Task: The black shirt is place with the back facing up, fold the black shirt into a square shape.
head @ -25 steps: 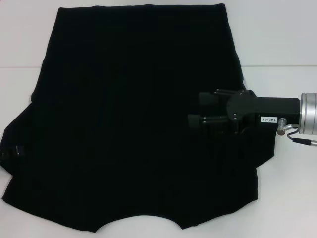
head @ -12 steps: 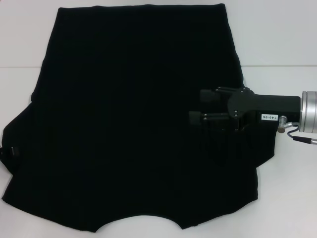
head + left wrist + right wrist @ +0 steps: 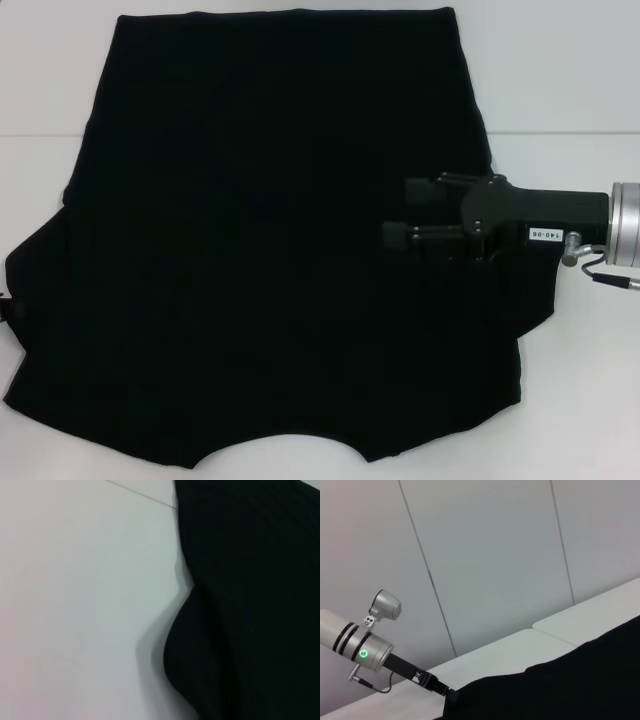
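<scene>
The black shirt (image 3: 270, 230) lies spread flat on the white table (image 3: 570, 80), plain side up, with its collar cut-out at the near edge. My right gripper (image 3: 395, 212) reaches in from the right and hovers over the shirt near its right sleeve, its two fingers apart with nothing between them. My left gripper (image 3: 4, 305) only just shows at the picture's left edge, by the shirt's left sleeve. In the right wrist view the left gripper (image 3: 447, 692) sits at the shirt's edge (image 3: 560, 680). The left wrist view shows the shirt's sleeve edge (image 3: 250, 605) on the table.
Bare white table (image 3: 45, 90) lies left and right of the shirt, with a seam line across it. A grey panelled wall (image 3: 495, 555) stands behind the table in the right wrist view.
My left gripper has drawn back to the left from the left sleeve, almost out of the head view. My right gripper has shifted very slightly right.
</scene>
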